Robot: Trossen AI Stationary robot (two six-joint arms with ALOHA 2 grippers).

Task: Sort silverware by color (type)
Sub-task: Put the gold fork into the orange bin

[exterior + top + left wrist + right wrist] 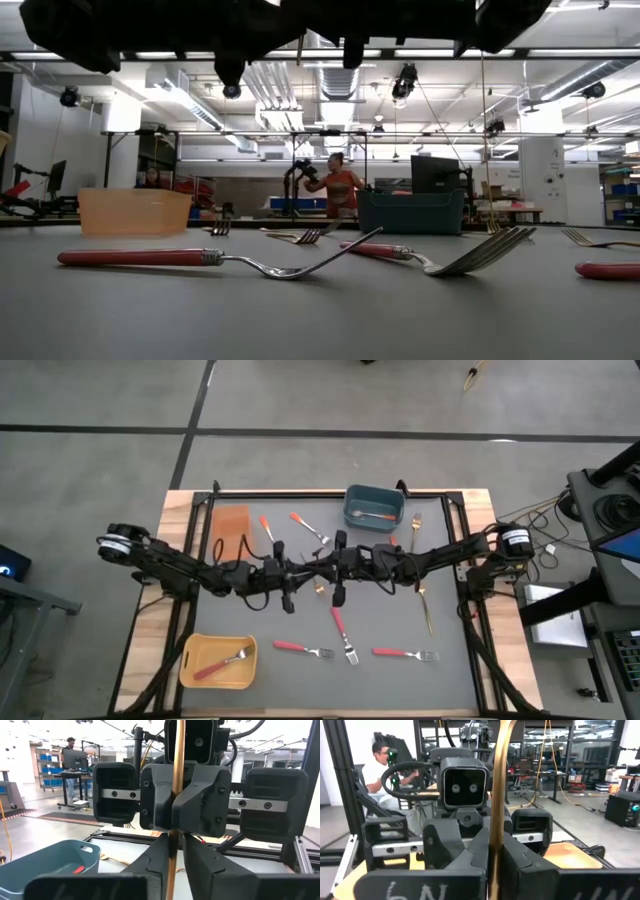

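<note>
both arms meet nose to nose above the middle of the grey surface [200, 600]. left gripper [176, 851] and right gripper [495, 845] face each other with one thin gold fork [176, 780] standing upright between them.

right wrist view: right fingers [520, 860] are pressed together on the gold fork's shaft, clamped. left wrist view: left fingers [155, 857] sit just beside the same shaft with a slight gap, looks like loosened contact rather than a firm clamp, can't tell for sure. fork's tines and tip are cut off in both wrist views; in the high view it's nearly hidden among the gripper bodies.

rest of the silverware on the surface:
- red-handled fork [343, 632] below the grippers, another [303, 650] left of it, a third [405, 654] to the right
- orange-handled forks [308, 527] on the far side, one partly under the arms
- gold fork [426, 608] lying near the right edge, another [416, 528] beside the blue-grey bin [352, 510]
- yellow bin [192, 658] front left holds a red-handled fork [222, 663]
- blue-grey bin holds one fork, handle colour hard to make out
- orange bin [232, 520] far left, contents not readable

low view: grippers only show as dark shapes cut off at the top.
</note>
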